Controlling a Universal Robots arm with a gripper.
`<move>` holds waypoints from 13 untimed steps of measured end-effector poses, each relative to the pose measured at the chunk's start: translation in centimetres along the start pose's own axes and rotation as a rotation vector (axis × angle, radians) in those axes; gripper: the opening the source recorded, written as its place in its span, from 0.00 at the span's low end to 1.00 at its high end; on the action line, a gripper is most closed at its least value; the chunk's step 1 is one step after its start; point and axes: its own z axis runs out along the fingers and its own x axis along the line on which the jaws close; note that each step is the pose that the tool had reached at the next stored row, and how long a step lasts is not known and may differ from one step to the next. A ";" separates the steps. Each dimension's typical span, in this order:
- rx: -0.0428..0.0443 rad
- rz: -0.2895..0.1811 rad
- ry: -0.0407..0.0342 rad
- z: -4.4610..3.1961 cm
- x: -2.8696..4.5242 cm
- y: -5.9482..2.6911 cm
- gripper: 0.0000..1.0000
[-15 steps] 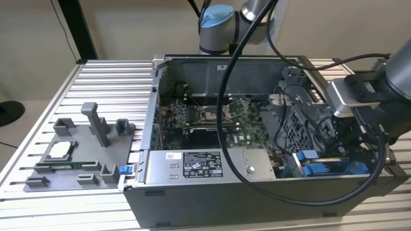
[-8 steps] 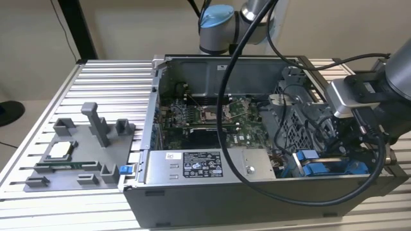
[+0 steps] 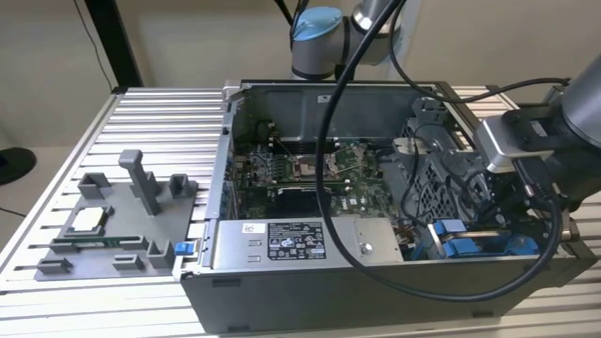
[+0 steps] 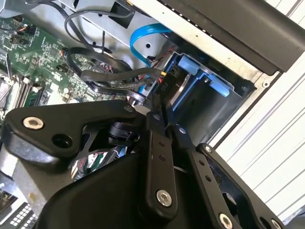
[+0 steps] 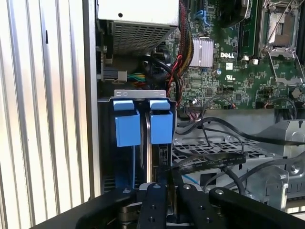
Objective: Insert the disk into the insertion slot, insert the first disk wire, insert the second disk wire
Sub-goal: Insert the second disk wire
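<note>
The disk's blue carrier stands on edge inside the insertion slot, its two blue tabs side by side; in the exterior view the same blue carrier sits at the case's near right corner. My gripper hangs right at the disk's end, fingers drawn together on a black wire connector. A black flat wire runs from that connector back over the drive cage. A light blue wire loops behind it towards the slot.
The open computer case lies on a slatted aluminium table, with the motherboard in the middle and a labelled power-supply box at the front. A grey fixture tray stands at the exterior view's left. Arm cables hang over the case.
</note>
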 end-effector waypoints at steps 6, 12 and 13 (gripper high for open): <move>0.0052 -0.001 -0.0003 0.04 -0.01 0.07 0.00; 0.0094 -0.002 -0.0009 0.07 -0.06 0.14 0.00; 0.0095 -0.002 -0.0008 0.07 -0.08 0.16 0.00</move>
